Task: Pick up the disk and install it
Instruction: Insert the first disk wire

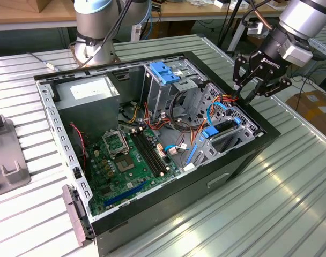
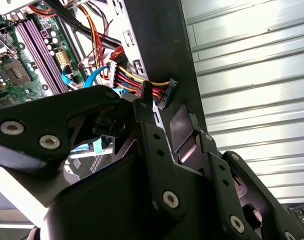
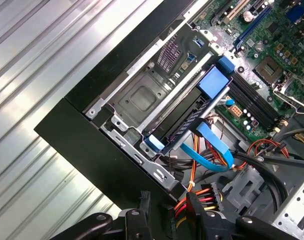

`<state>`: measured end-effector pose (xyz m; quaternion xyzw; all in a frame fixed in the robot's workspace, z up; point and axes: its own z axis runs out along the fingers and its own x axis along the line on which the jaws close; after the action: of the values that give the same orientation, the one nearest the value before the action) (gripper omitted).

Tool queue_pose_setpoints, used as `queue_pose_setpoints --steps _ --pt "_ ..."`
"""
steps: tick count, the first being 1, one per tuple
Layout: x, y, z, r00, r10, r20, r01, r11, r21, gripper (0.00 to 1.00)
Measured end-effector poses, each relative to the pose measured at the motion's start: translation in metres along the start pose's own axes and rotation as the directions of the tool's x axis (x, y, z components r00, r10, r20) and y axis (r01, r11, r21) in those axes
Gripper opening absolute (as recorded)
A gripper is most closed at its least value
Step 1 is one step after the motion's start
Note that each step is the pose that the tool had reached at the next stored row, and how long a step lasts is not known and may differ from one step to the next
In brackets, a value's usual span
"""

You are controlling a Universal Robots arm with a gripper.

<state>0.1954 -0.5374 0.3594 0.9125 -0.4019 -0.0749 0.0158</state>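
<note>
The black two-finger gripper (image 1: pixel 247 92) hangs over the far right edge of the open black computer case (image 1: pixel 249 155), its fingers spread apart with a black power connector between them. In the second wrist view the fingertips (image 2: pixel 144 97) stand on either side of the black power connector with red, yellow and orange wires (image 2: pixel 162 92), at the case wall; whether they touch it cannot be told. Held empty and open above the drive bays, the tool seems clear of the disk rather than gripping it.

The disk, a slim dark drive in a bright blue plastic carrier frame (image 1: pixel 222 133), lies in the metal drive cage on the exterior view's right of the case, below and to the left of the gripper. In the first wrist view its blue tab (image 3: pixel 212 82) shows at one end, with the drive (image 3: pixel 184 122) lying aslant in the bay, so it appears seated or nearly so.

A flat blue data cable (image 3: pixel 214 155) curls just beside the disk, and the wire bundle crowds the gap between it and the gripper. Farther left sit the green motherboard (image 1: pixel 125 166), a grey power supply box (image 1: pixel 90 99) at the far left corner, and a broad blue plastic bracket (image 1: pixel 164 72) atop the far cage. The case rests on a ribbed metal table (image 1: pixel 270 214).
</note>
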Motion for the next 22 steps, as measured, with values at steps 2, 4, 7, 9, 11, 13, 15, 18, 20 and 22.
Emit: queue_pose_setpoints --steps 2,4,7,9,11,13,15,18,20,22 --pt "0.0 0.0 0.0 1.0 0.0 0.0001 0.0 1.0 0.0 0.41" --pt "0.0 0.0 0.0 1.0 0.0 0.0 0.0 1.0 -0.0001 0.22" --pt "0.0 0.0 0.0 1.0 0.0 0.0 0.0 1.0 -0.0001 0.2" --pt "0.0 0.0 0.0 1.0 0.0 0.0 0.0 1.0 -0.0001 0.2" --pt "0.0 0.0 0.0 1.0 0.0 0.0 0.0 1.0 -0.0001 0.2" --pt "0.0 0.0 0.0 1.0 0.0 0.0001 0.0 1.0 0.0 0.2" --pt "0.0 0.0 0.0 1.0 0.0 0.0 0.0 1.0 0.0 0.2" --pt "-0.0001 0.0001 -0.001 1.0 0.0 0.0012 0.0 1.0 0.001 0.2" --pt "-0.0003 0.0002 -0.0026 1.0 -0.001 0.0033 0.001 1.0 0.0029 0.2" --pt "-0.0004 0.0002 -0.0032 1.0 -0.001 0.0043 0.001 1.0 0.0038 0.2"
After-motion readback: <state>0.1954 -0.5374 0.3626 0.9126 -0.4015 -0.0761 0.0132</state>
